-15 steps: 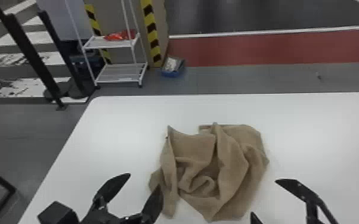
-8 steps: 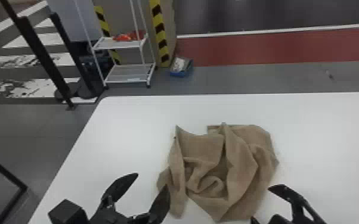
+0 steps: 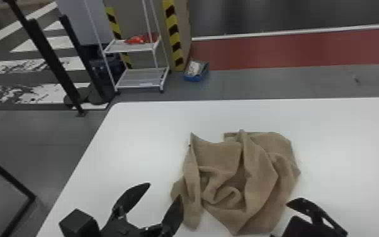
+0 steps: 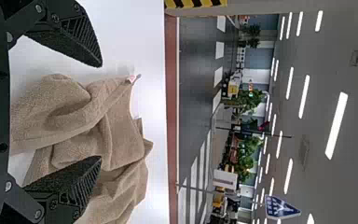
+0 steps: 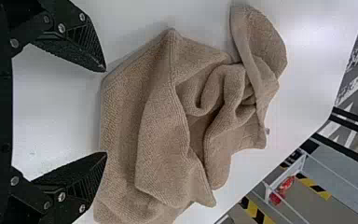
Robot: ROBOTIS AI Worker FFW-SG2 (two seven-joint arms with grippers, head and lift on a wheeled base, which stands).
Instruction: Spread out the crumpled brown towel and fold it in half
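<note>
On table (image 3: pixel 141 132) | brown towel (image 3: pixel 261 182) roundish, far-left corner (image 3: pixel 194 140) pointing away | left gripper (image 3: pixel 164 189), right gripper (image 3: pixel 279 219) both spread apart

The head view's bottom edge cuts off part of the right gripper (image 3: pixel 279 219). Folds hide parts of the brown towel (image 3: pixel 258 176), and a red item (image 3: pixel 136 39) on the rack (image 3: pixel 121 47) is too blurred to identify.

The brown towel (image 3: pixel 258 176) lies crumpled on the white surface (image 3: pixel 135 141), its soft, fuzzy cloth bunched into raised ridges and loose folds. A curled fold sits near its middle, and pointed corners stick out along its edges.
</note>
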